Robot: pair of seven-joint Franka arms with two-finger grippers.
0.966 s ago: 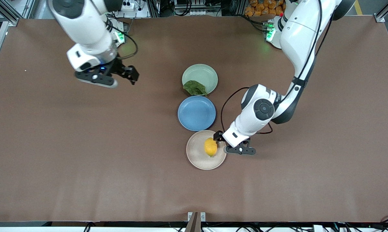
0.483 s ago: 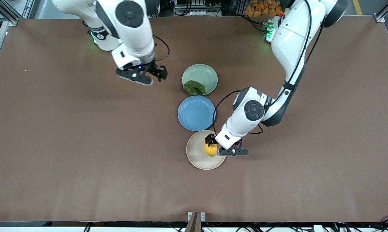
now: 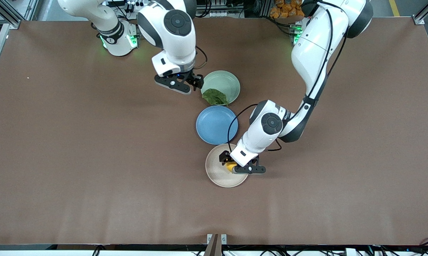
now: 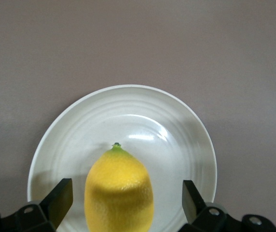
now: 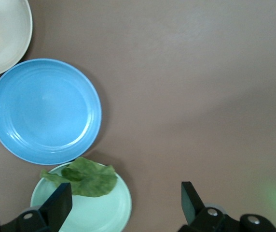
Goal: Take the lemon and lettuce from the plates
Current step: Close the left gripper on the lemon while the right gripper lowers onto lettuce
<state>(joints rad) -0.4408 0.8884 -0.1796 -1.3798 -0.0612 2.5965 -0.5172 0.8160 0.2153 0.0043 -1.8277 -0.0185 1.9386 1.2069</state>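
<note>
The yellow lemon (image 4: 118,179) lies on the beige plate (image 3: 217,176), the plate nearest the front camera. My left gripper (image 3: 231,164) is low over it and open. Its fingers (image 4: 60,199) stand on either side of the lemon with gaps, so the fruit is not gripped. The dark green lettuce (image 3: 215,96) lies on the rim of the mint plate (image 3: 226,81), on the side toward the blue plate. My right gripper (image 3: 196,82) hangs open over that plate's edge toward the right arm's end. It holds nothing, and the lettuce (image 5: 85,178) is outside its fingers (image 5: 60,205).
A blue plate (image 3: 216,124) with nothing on it sits between the mint plate and the beige plate, close to both. Brown tabletop spreads wide toward both ends. The left arm's black cable loops over the blue plate's edge.
The right arm has swung from the right arm's end of the table to the mint plate's edge. The left gripper has slid across the beige plate until it straddles the lemon.
</note>
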